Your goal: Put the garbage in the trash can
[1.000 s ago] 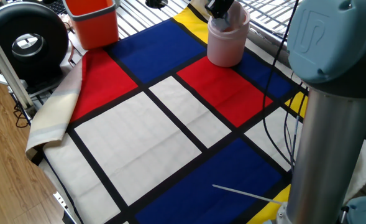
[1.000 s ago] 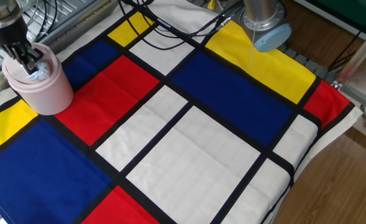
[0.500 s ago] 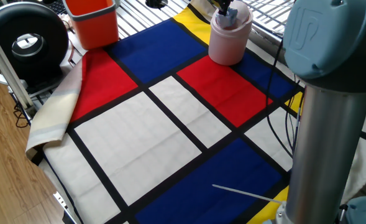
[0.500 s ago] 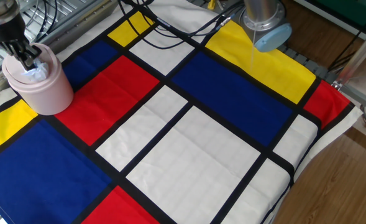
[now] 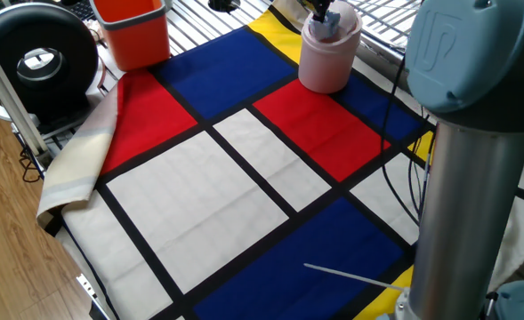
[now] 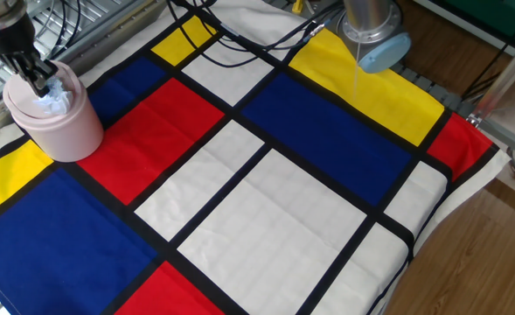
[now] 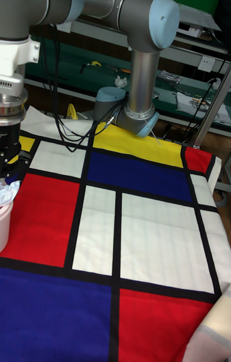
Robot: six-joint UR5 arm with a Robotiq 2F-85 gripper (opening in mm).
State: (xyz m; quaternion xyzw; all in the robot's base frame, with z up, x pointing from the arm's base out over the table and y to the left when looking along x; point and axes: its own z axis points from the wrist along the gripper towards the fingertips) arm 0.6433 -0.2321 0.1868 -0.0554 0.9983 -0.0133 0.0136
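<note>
I've got the gripper [image 6: 40, 80] at the mouth of the trash can [image 6: 60, 122], upper left of frame. Garbage [image 6: 54, 99] sits in the opening, fingers look clamped on it, tho can't tell for sure. Nearly done imo; left: release, pull arm clear.

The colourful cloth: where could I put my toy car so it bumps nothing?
The big white squares in the middle are bare, and so is the red square before the pink trash can. That far corner is crowded: claw, garbage, black cables.
</note>
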